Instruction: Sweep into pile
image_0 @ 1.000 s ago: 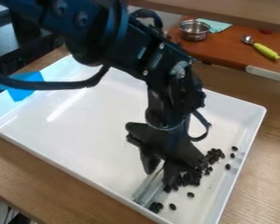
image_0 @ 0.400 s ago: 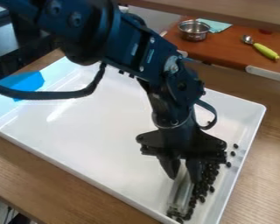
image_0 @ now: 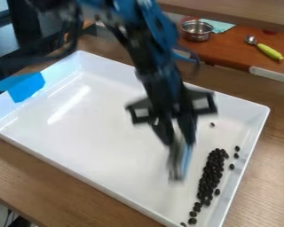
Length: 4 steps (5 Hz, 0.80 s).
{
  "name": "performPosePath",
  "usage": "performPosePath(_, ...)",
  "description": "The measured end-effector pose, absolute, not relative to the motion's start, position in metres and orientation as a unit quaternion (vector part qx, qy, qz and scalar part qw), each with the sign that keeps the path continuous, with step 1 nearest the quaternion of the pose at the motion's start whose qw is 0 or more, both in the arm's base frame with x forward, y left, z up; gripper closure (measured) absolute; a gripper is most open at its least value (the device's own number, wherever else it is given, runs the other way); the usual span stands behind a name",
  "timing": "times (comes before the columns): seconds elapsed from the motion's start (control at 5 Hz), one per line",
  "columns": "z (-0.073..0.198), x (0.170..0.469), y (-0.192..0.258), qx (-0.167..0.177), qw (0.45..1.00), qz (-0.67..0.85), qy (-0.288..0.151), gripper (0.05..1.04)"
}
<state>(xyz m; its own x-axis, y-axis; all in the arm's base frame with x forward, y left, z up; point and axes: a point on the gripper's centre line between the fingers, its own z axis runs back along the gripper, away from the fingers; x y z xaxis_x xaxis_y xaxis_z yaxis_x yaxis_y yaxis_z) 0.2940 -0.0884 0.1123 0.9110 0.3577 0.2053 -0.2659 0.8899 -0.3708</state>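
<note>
Dark beans (image_0: 211, 173) lay in a long strip, lower right of frame, a few loose to the right, one higher up. They looked light, hard, smooth, ready to roll; better nudged with a low flat edge than pinched. My fingers (image_0: 187, 128) were narrow, holding a silver bar (image_0: 176, 164), probably stiff metal, slippery, best held at its top end. Beneath: glossy white tray (image_0: 103, 133), raised rim, on wood-grain table (image_0: 49, 186).

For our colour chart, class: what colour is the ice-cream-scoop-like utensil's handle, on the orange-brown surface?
The handle is yellow-green, best seen in the camera view.
</note>
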Motion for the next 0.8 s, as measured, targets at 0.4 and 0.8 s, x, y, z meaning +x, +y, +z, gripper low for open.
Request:
performPosePath(0.4, 0.169, 0.335, -0.011, -0.17, 0.957, 0.146, -0.182, 0.748)
performPosePath(0.8, 0.129, 0.376, 0.03, -0.05, 0.984, 0.071, -0.153, 0.748)
